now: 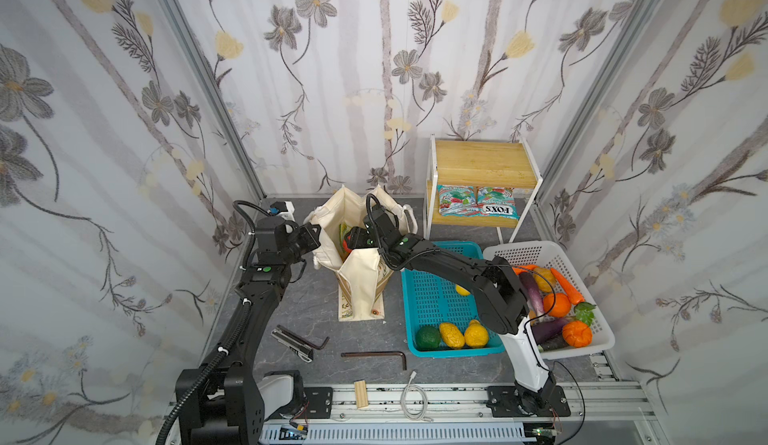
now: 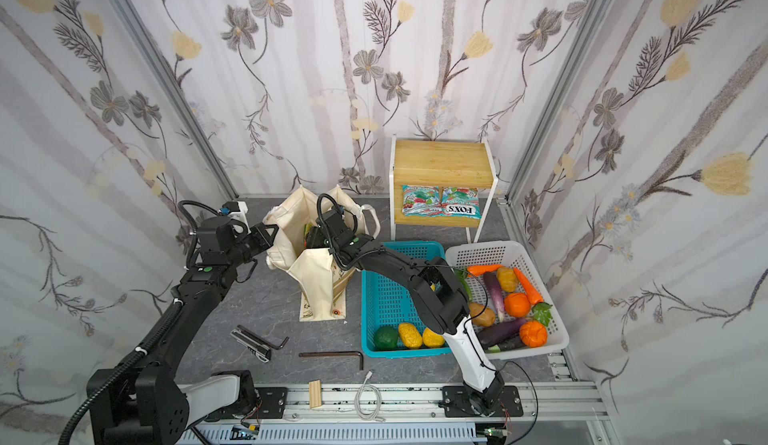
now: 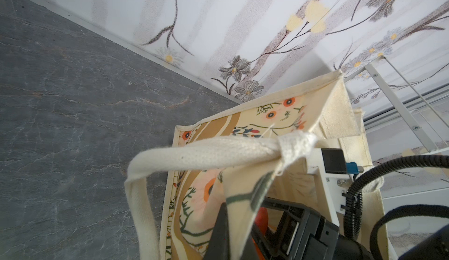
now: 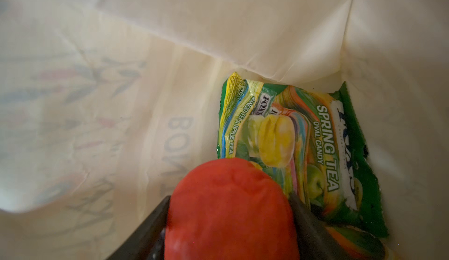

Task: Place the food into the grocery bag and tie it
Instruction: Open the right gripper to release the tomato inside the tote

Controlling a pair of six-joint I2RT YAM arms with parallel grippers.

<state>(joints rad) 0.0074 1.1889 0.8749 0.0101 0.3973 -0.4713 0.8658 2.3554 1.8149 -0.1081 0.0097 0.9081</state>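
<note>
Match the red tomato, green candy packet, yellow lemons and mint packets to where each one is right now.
Things:
1. red tomato
2. green candy packet
3. yellow lemons
4. mint packets

Places:
A. in the teal basket
B. on the lower shelf of the wooden rack
C. gripped in the right gripper, inside the grocery bag
D. lying at the bottom of the grocery bag

Pairs: 1-C, 2-D, 3-A, 4-B.

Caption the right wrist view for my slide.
Right gripper holding a red tomato inside the grocery bag, above a green candy packet.
</note>
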